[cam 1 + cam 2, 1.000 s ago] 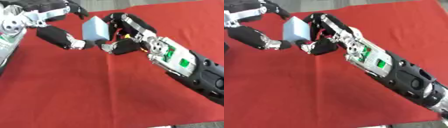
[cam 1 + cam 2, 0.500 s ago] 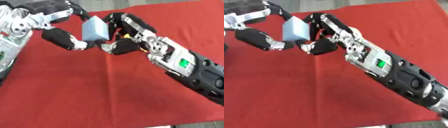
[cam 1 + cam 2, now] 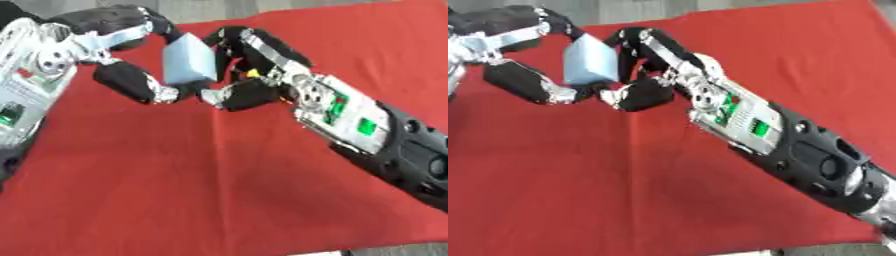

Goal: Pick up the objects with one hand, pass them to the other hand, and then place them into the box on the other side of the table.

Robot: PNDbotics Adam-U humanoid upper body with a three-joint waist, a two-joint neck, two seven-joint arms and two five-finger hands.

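A light blue block (image 3: 190,61) hangs tilted above the red cloth (image 3: 175,190), held between both hands. My left hand (image 3: 131,82) comes in from the left, with a finger curled over the block's top corner and its thumb under the lower left edge. From the right, my right hand (image 3: 254,92) has fingers curled against the block's right side and its thumb tip at the lower edge. No box shows in either view.
The red cloth covers the whole table; its far edge (image 3: 289,7) runs along the top and its near edge along the bottom right. My right forearm (image 3: 798,150) crosses the right half of the cloth.
My left hand has moved in slightly round the block's left side. The block and my right hand have hardly moved.
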